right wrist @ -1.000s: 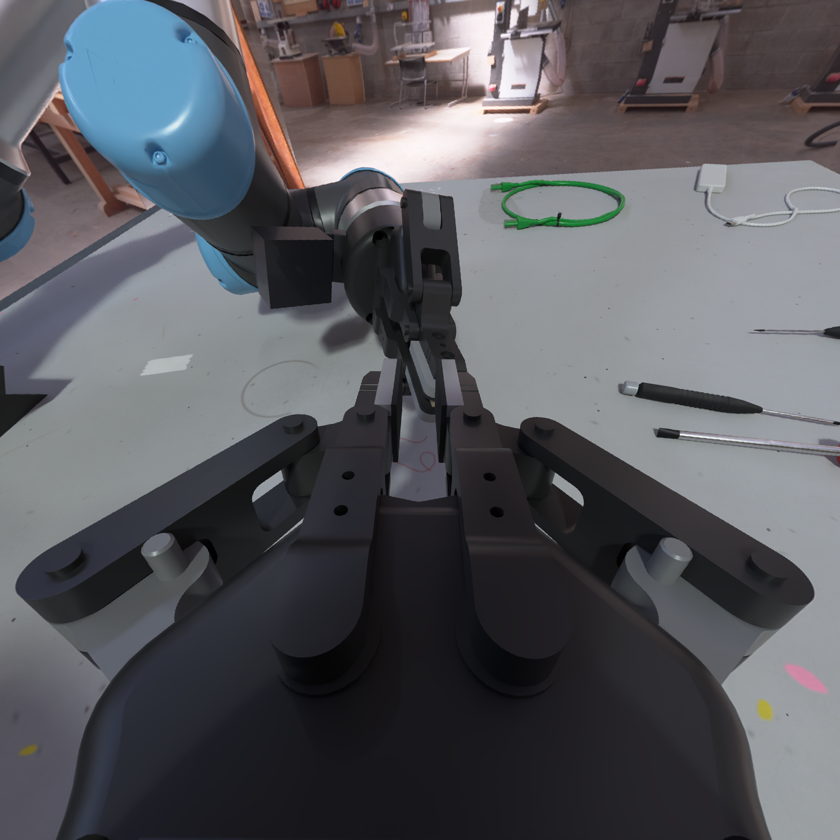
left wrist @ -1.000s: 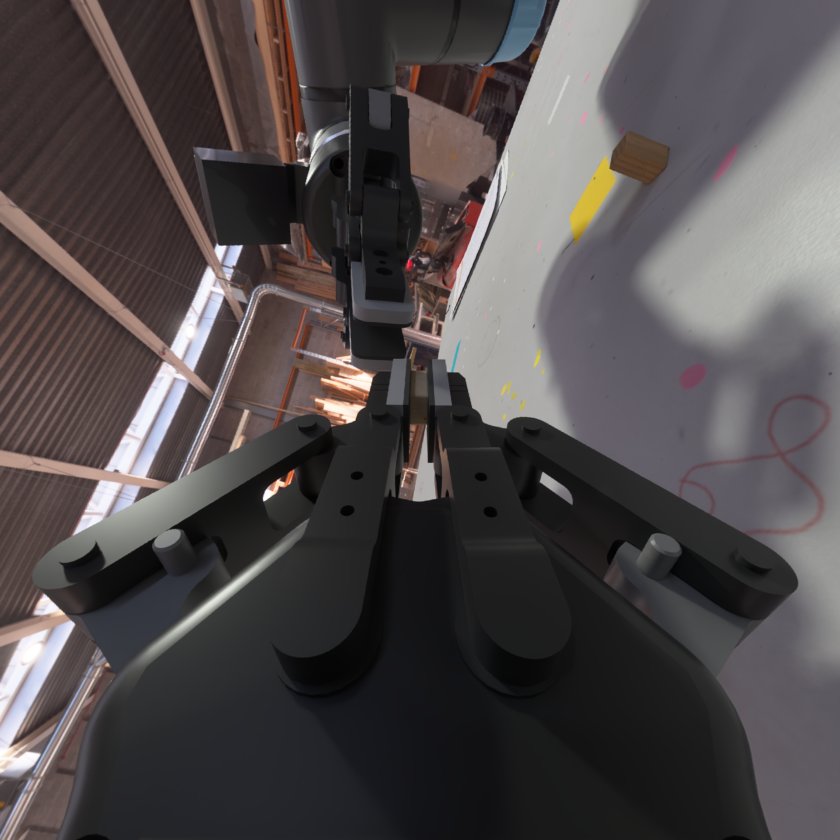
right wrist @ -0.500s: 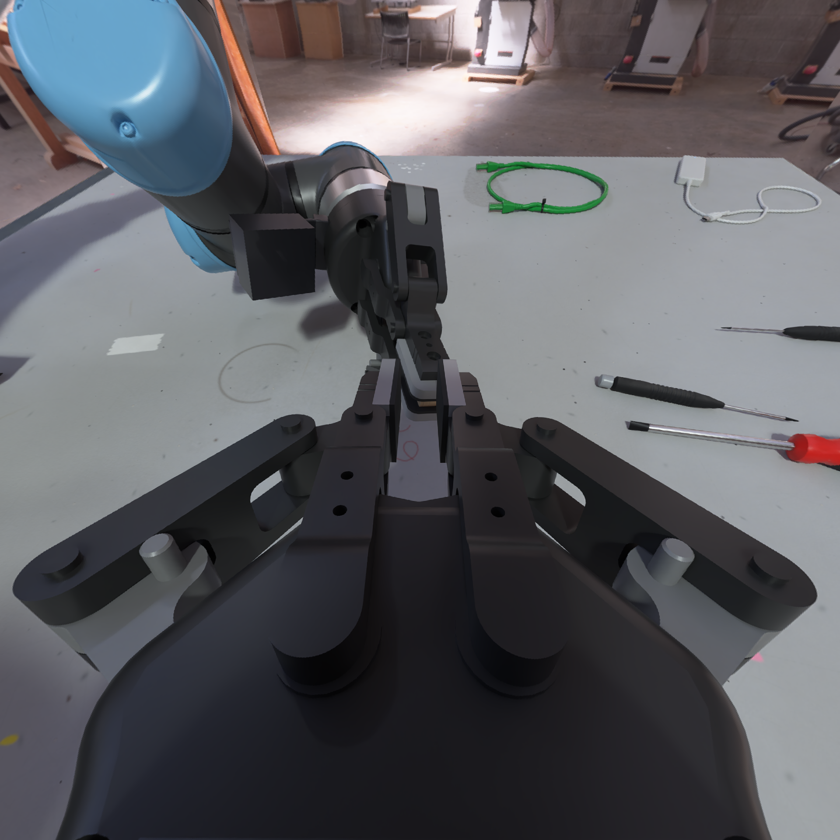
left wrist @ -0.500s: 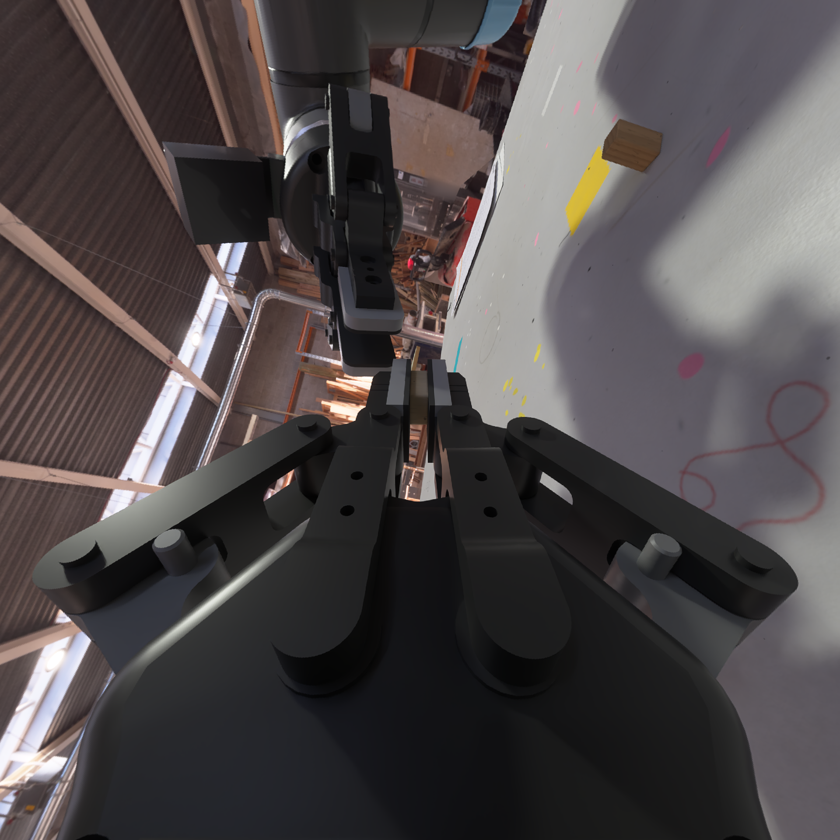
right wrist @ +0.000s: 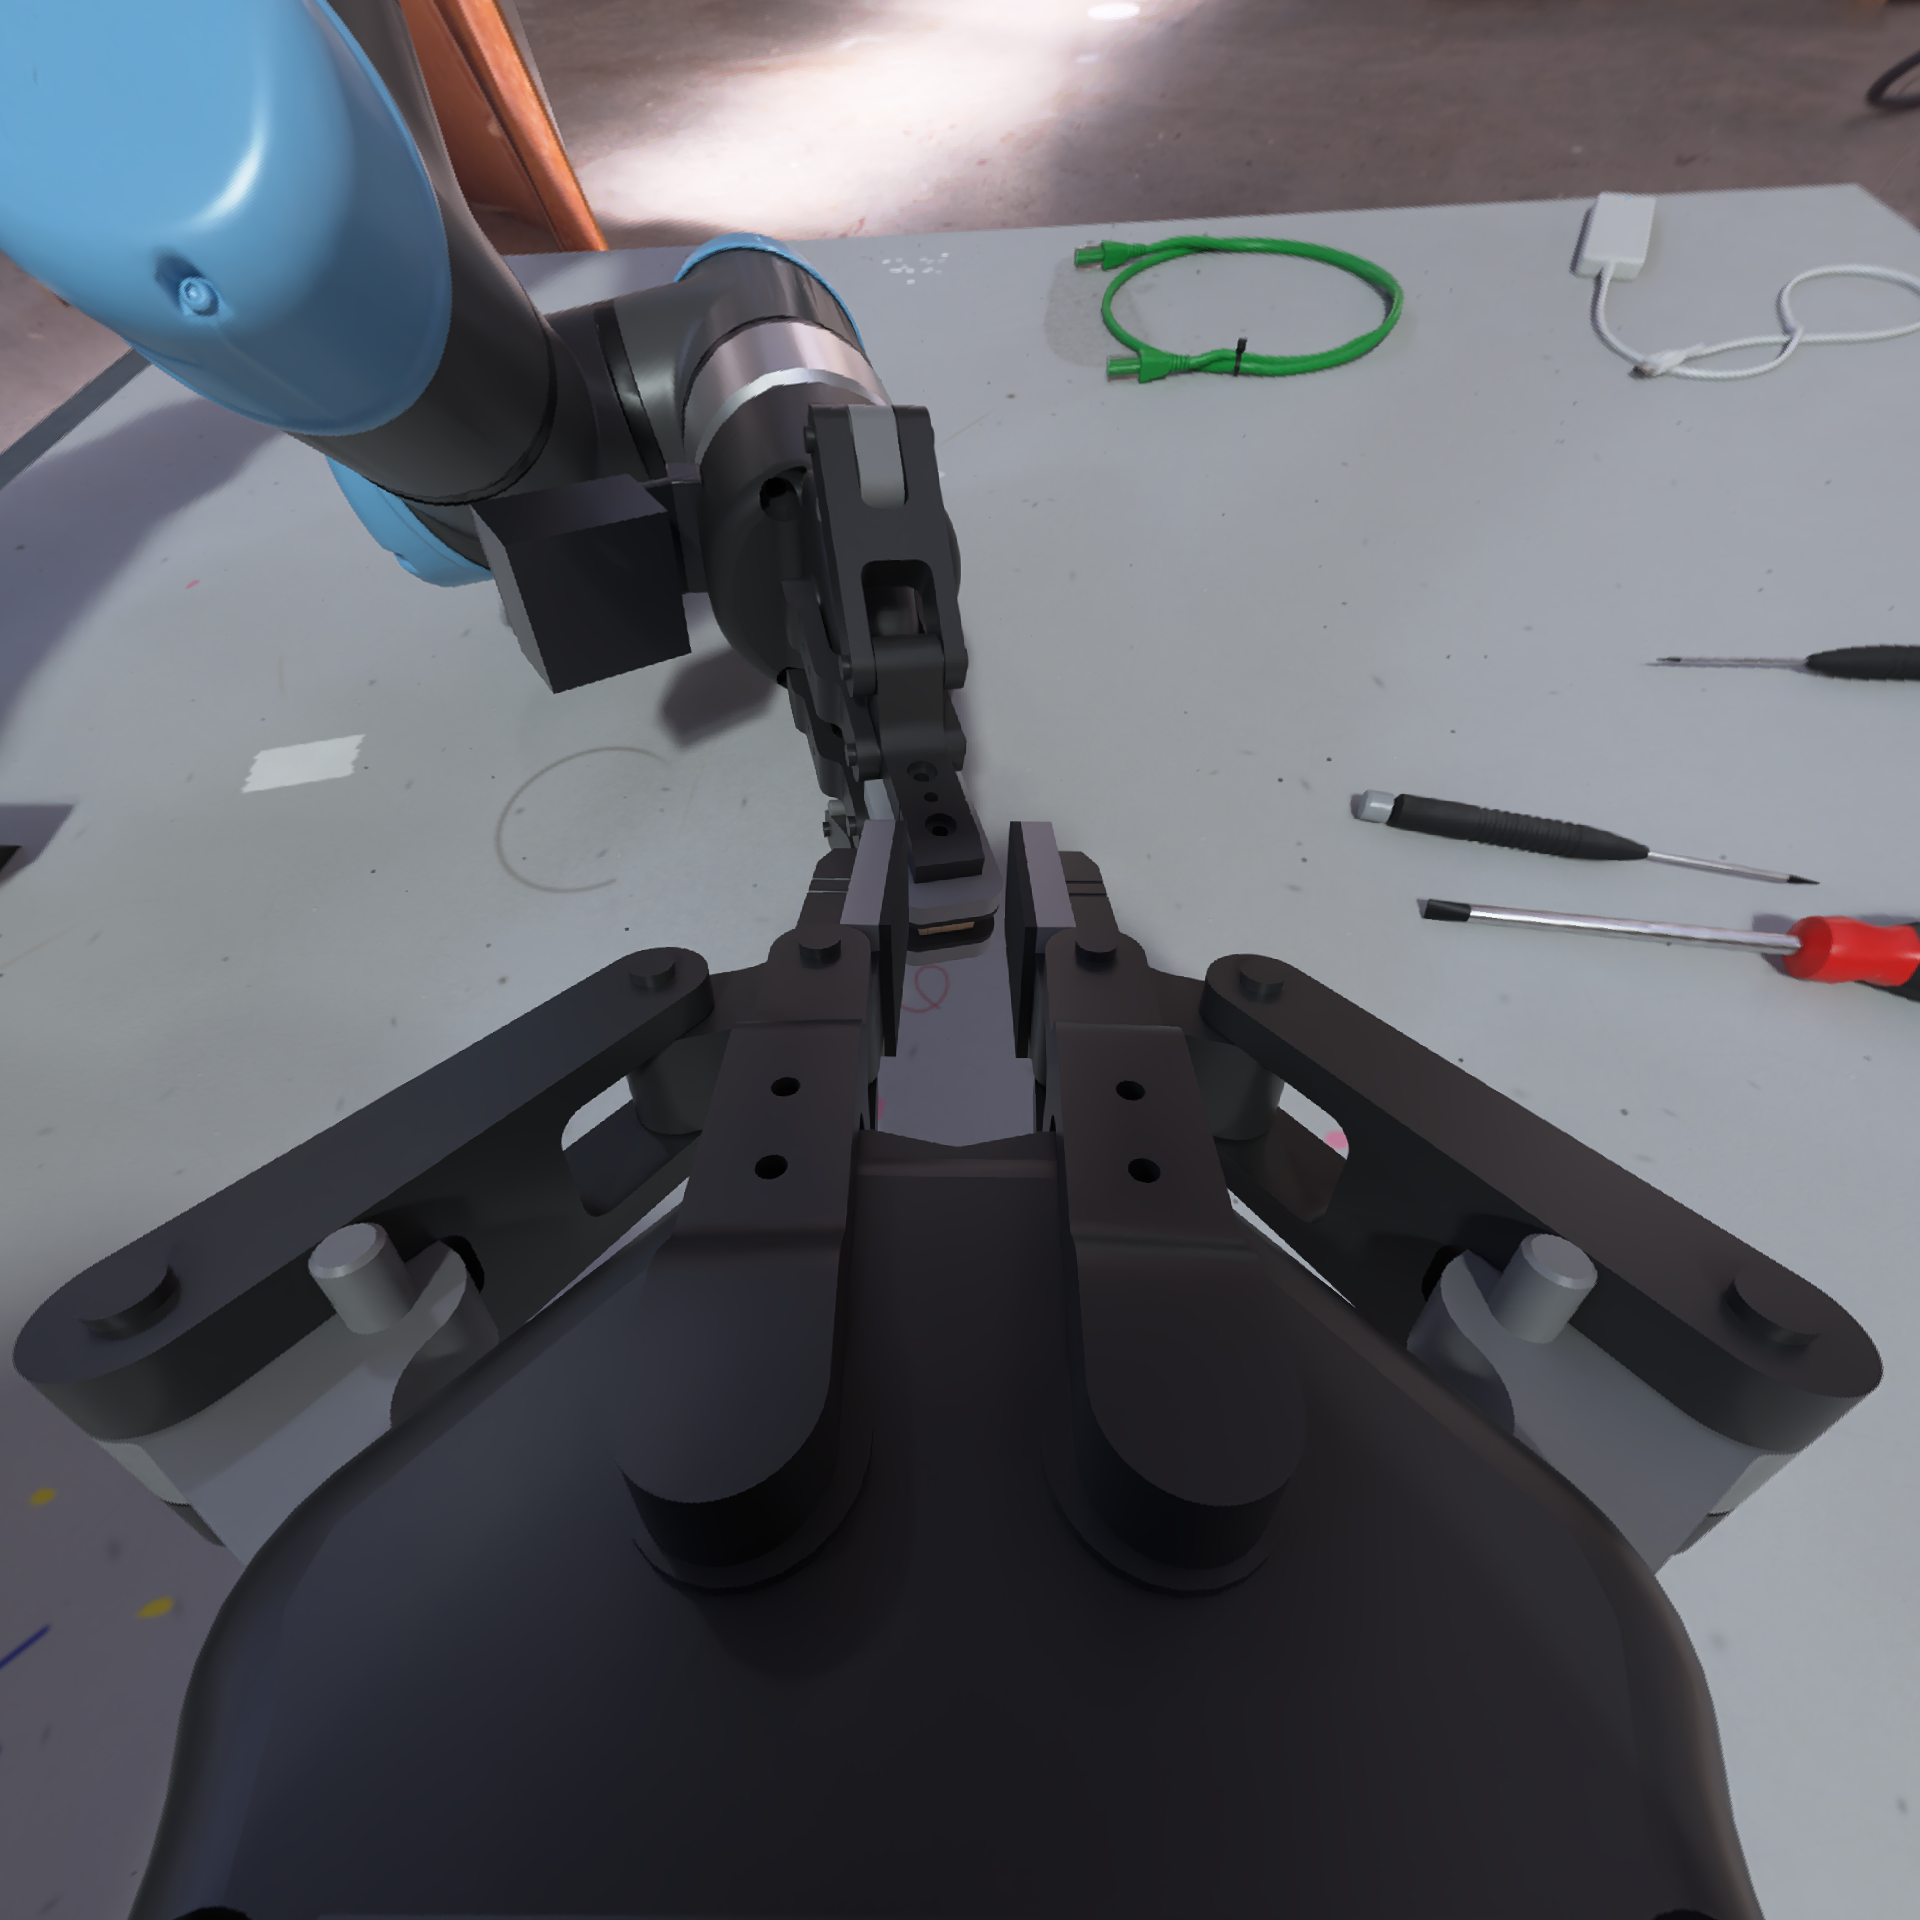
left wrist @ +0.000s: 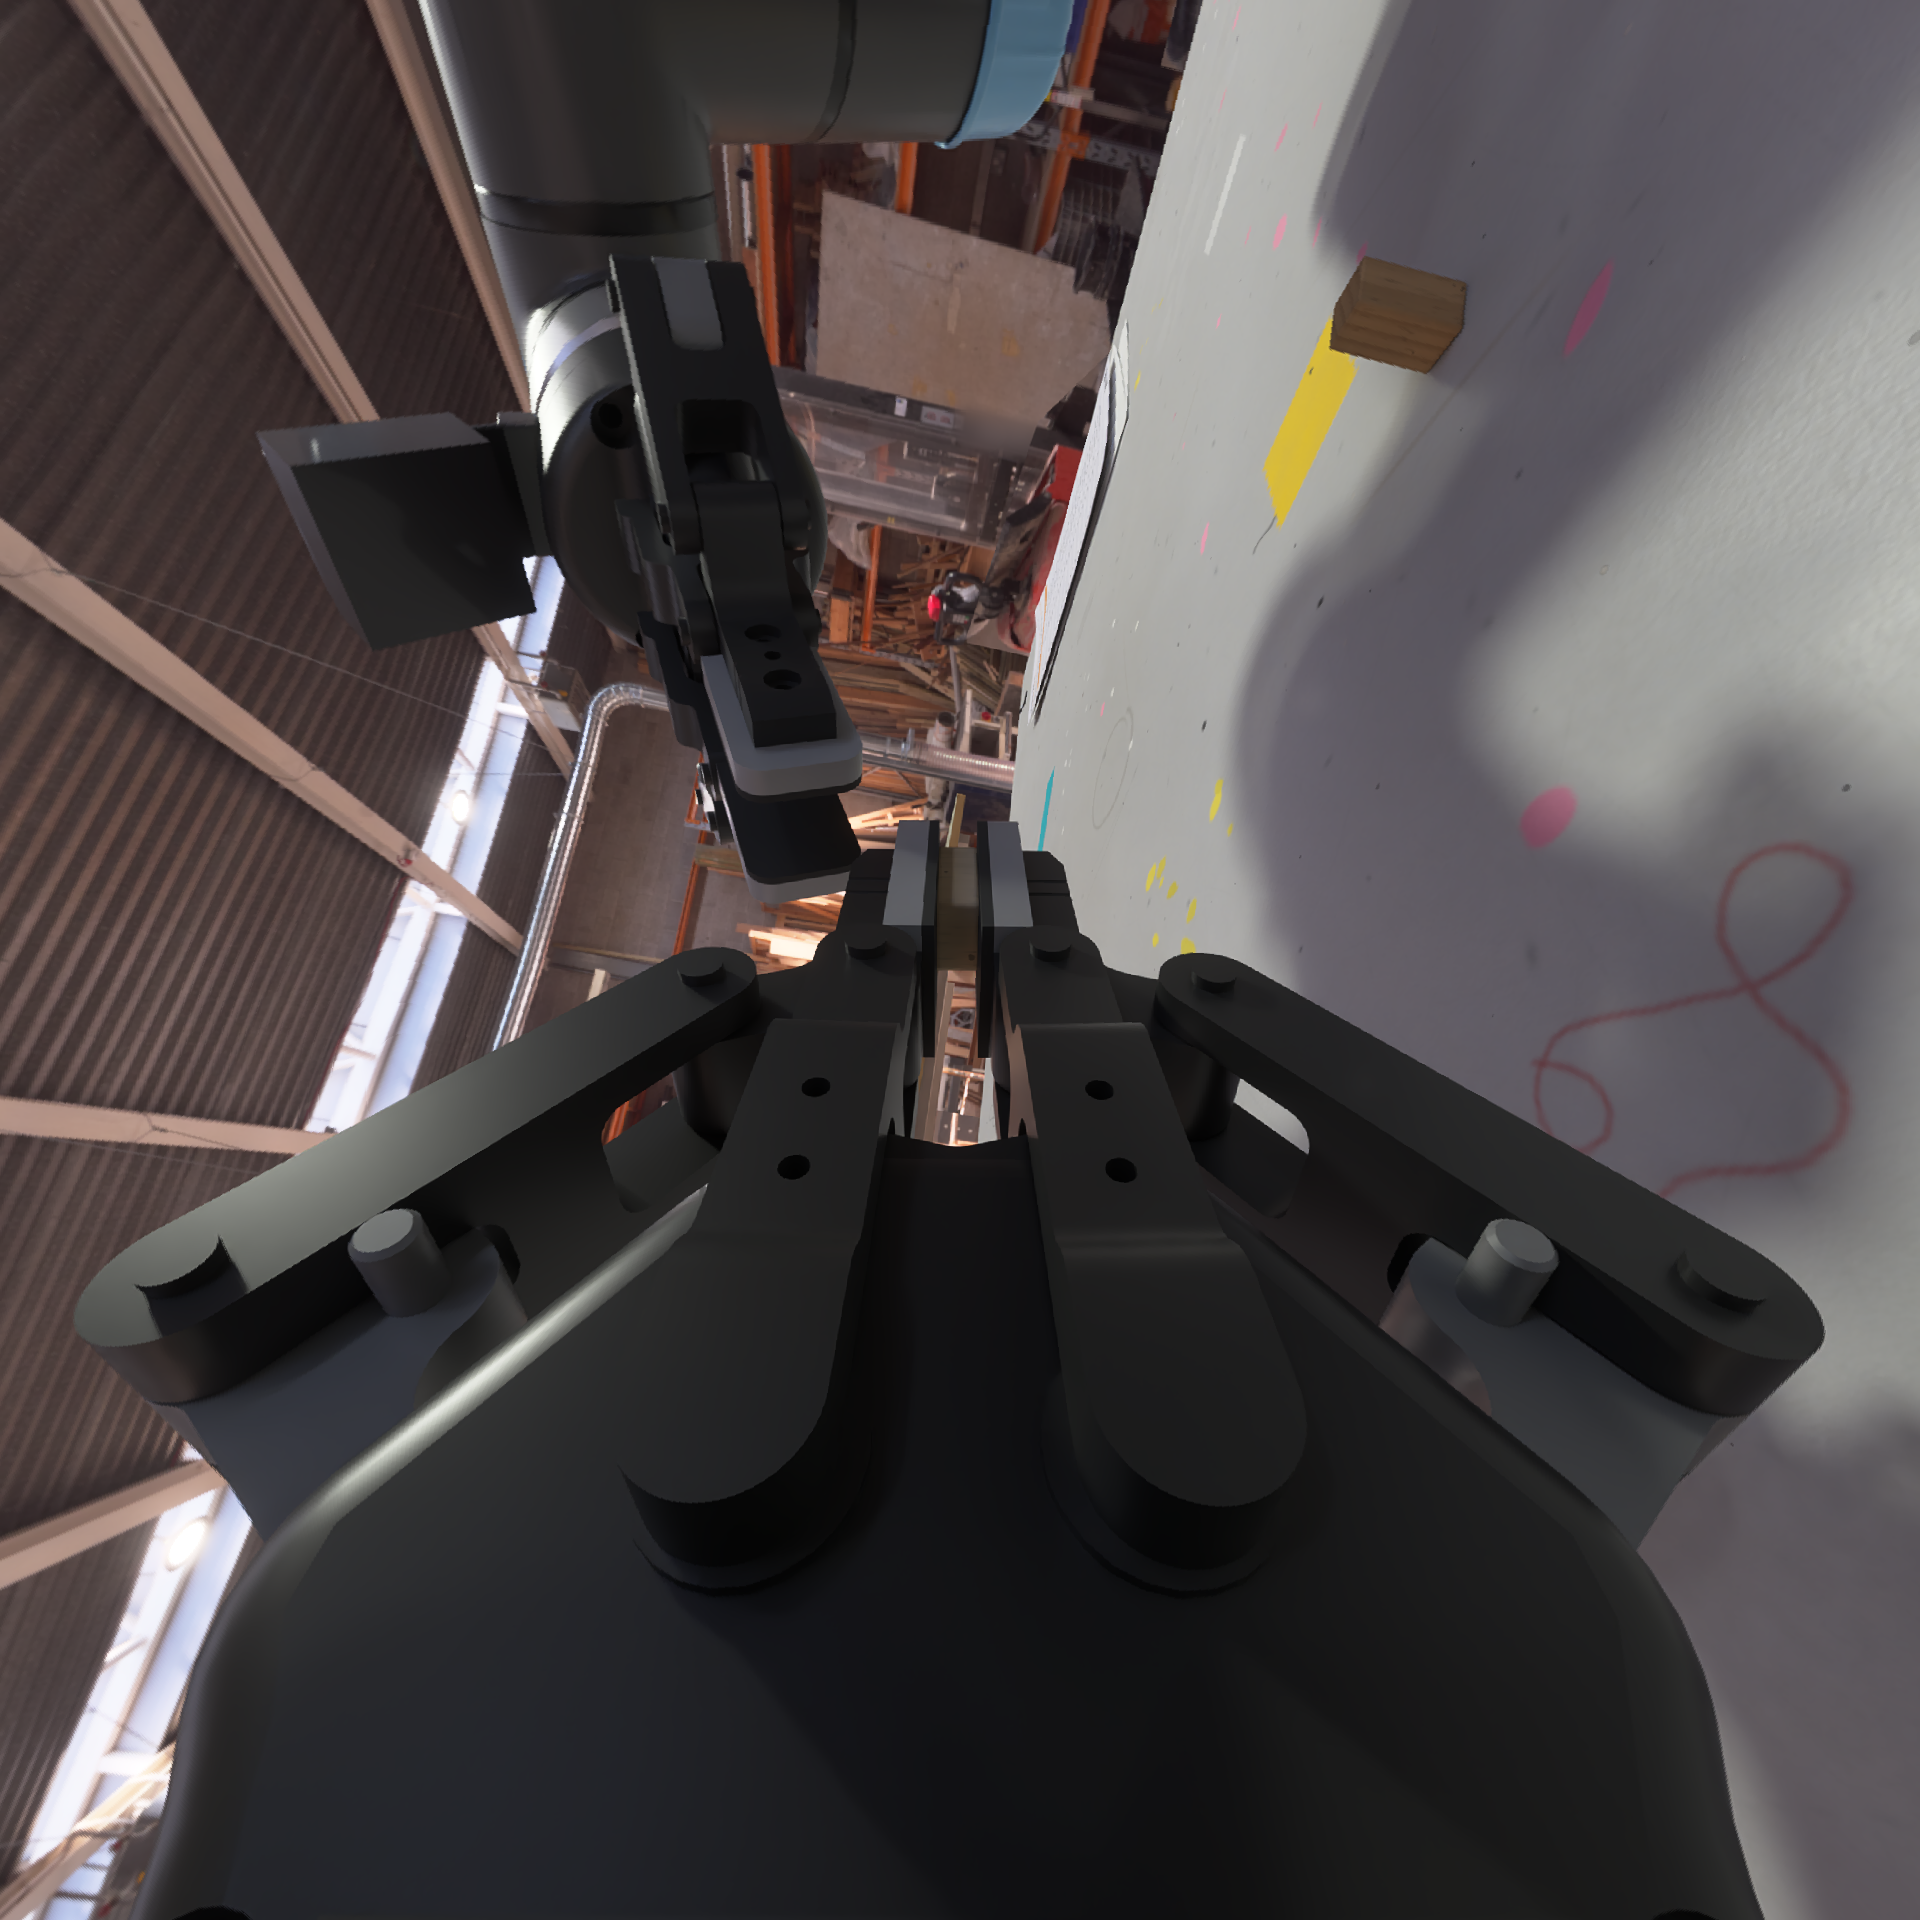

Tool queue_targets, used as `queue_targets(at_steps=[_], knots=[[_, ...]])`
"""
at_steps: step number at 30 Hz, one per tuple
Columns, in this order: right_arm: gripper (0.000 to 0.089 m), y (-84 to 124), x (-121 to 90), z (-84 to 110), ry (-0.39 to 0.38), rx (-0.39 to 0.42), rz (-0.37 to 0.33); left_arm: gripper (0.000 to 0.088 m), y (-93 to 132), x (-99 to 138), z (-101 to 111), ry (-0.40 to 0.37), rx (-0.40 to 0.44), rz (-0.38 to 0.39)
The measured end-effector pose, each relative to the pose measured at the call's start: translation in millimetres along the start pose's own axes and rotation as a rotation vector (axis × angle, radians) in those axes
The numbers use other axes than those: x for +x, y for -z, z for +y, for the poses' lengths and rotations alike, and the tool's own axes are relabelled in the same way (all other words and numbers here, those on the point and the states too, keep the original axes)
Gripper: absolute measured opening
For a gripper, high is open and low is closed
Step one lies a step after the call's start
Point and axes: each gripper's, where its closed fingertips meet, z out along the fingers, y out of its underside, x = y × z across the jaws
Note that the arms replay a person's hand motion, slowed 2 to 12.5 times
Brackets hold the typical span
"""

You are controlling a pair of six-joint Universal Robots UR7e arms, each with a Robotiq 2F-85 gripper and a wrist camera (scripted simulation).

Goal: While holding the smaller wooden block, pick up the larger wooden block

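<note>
The left gripper has its jaws pinching the smaller wooden block, held above the table. The right gripper has its jaws spread and empty, held clear of the left gripper's tip. The larger wooden block rests on the table well ahead and right of the left jaws; which arm is nearer I cannot tell.

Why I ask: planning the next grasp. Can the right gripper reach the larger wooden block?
Probably yes: the right gripper is empty and the larger wooden block lies unobstructed on the table.
</note>
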Motion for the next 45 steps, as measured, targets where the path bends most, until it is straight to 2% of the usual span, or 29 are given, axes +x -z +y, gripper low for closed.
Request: queue_targets(at_steps=[8, 18, 27, 45], knots=[[0.0193, -1.7, 0.9, 3.0, -0.105, -0.064, -0.044, 0.0062, -0.3, 2.8, -1.4, -0.033, 0.002, 0.008], [0.0219, -6.9, -0.2, 9.8, -0.287, -0.142, -0.130, 0.0062, -0.6, 6.3, -2.4, -0.079, 0.001, 0.017], [0.0224, -11.7, -1.1, 11.4, -0.448, -0.171, -0.206, 0.0062, -0.9, 8.8, -3.4, -0.109, 0.002, 0.025], [0.0206, -15.1, 2.1, 16.2, -0.660, -0.236, -0.280, 0.0062, -1.6, 11.2, -4.1, -0.139, 0.000, 0.032]])
